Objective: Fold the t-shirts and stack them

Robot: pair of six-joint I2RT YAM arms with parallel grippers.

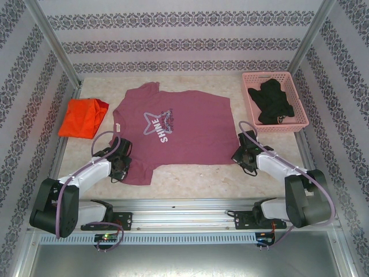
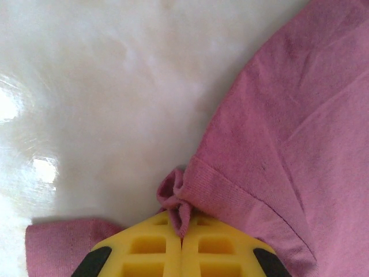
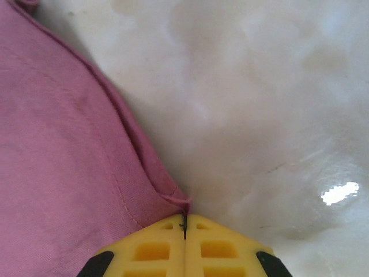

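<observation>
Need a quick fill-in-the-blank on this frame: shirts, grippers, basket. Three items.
1. The right gripper pinches the maroon shirt by a hem corner, the left gripper by its near ____.
2. The folded shirt left of it is ____.
3. The pink basket holds a ____ garment.
Missing words: sleeve; orange; black.

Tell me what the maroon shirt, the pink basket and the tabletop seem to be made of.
Maroon t-shirt: soft matte knit cloth, likely cotton; stitched hems, bunches where pinched.
Pink basket: probably moulded plastic; straight slotted walls.
Tabletop: pale, glossy, stone-like surface; light glares off it, exact material unclear.
</observation>
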